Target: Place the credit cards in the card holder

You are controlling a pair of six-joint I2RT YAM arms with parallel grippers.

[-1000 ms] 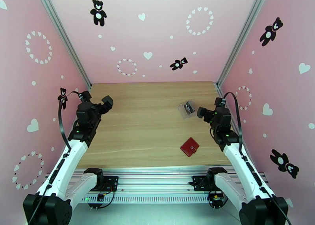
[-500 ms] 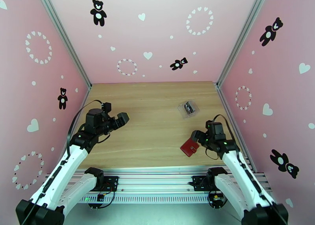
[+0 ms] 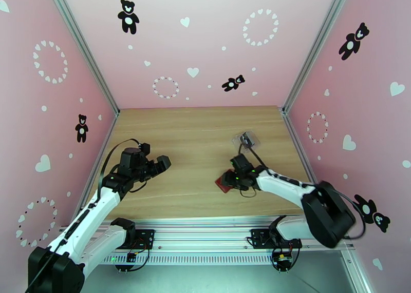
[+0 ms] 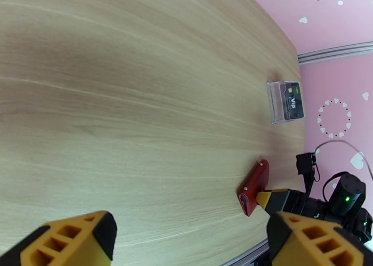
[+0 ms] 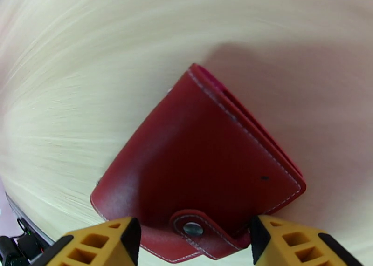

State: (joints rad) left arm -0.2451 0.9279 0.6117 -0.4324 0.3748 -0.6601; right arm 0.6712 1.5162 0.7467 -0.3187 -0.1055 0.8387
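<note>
Two hands over the bench [image 3: 195, 135], with the card holder at my right hand.

My right hand [image 5: 193, 242] is low over the near middle of the bench, its yellow fingers [image 5: 107, 241] spread apart. The snap-tab edge of the folded, dark red card holder [image 5: 196, 164] lies between them; I cannot tell whether they touch it. The holder's tab is wrapped over that edge, and its stitched face is turned up to my wrist camera. My left hand [image 4: 186, 243] hangs released above bare wood on the left side, fingertips wide apart and well apart from the holder. The credit cards [image 4: 294, 105] lie inside a clear plastic case [image 4: 277, 101] farther back on the right, beyond my right hand and away from the holder. The uppermost card shows a dark face with pale lettering.
</note>
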